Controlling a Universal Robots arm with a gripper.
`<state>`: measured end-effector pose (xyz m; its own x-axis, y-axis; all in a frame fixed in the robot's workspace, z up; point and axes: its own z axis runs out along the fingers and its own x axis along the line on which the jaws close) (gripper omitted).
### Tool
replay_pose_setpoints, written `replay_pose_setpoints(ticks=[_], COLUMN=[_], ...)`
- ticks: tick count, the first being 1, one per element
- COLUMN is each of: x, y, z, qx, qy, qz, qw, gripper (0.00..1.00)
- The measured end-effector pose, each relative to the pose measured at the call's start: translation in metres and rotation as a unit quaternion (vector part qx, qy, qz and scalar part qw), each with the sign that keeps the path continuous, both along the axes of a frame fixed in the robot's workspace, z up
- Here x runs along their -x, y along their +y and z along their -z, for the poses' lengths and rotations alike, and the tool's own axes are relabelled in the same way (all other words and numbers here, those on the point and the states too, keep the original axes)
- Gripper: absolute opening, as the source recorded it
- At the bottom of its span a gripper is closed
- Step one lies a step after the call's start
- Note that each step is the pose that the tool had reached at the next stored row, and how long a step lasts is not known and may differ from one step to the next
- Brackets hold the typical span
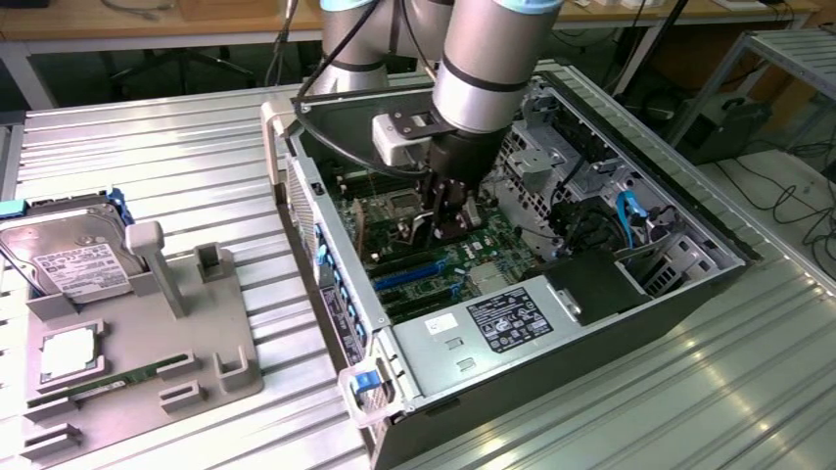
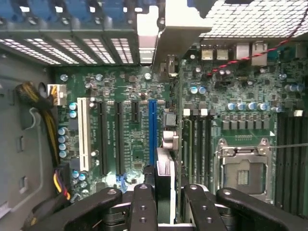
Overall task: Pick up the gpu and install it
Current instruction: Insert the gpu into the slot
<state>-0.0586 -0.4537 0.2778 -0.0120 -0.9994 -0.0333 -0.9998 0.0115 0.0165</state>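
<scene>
My gripper [image 1: 438,227] is down inside the open computer case [image 1: 692,279], above the green motherboard [image 1: 451,259]. It is shut on the gpu [image 2: 166,168], which I see edge-on as a thin card running away between the black fingers [image 2: 144,207]. The card's pale metal bracket [image 2: 147,33] sits at the far end against the case's rear slot openings. The card hangs upright just beside the long blue slot [image 2: 152,125]; I cannot tell whether its edge touches a slot. In the exterior view the gpu [image 1: 418,233] shows as a small dark piece between the fingertips.
A silver hard drive [image 1: 72,259], a processor [image 1: 66,354] and a narrow memory stick [image 1: 117,382] rest on the grey holder at the exterior view's left. The power supply [image 1: 510,323], the drive cage [image 1: 555,166], an empty processor socket [image 2: 245,168] and cable bundles [image 2: 45,120] crowd the case.
</scene>
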Motion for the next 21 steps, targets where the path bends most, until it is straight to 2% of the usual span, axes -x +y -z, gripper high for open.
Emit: replay_pose_setpoints(ticks=[2, 3, 11, 12, 14, 21], x=[0.0, 0.0, 0.002, 0.003, 0.004, 0.008], y=[-0.0042, -0.0049, -0.0067, -0.0093, -0.012, -0.012], z=[0.0008, 0.0017, 0.0072, 0.0129, 0.0138, 0.0165], qx=[0.0, 0.0, 0.0, -0.0002, -0.0001, -0.0001], qy=[0.0, 0.0, 0.0, 0.0, 0.0, 0.0], qz=[0.0, 0.0, 0.0, 0.0, 0.0, 0.0], qw=[1.0, 1.0, 1.0, 1.0, 1.0, 1.0], gripper=[0.27, 0.27, 0.27, 0.27, 0.27, 0.27])
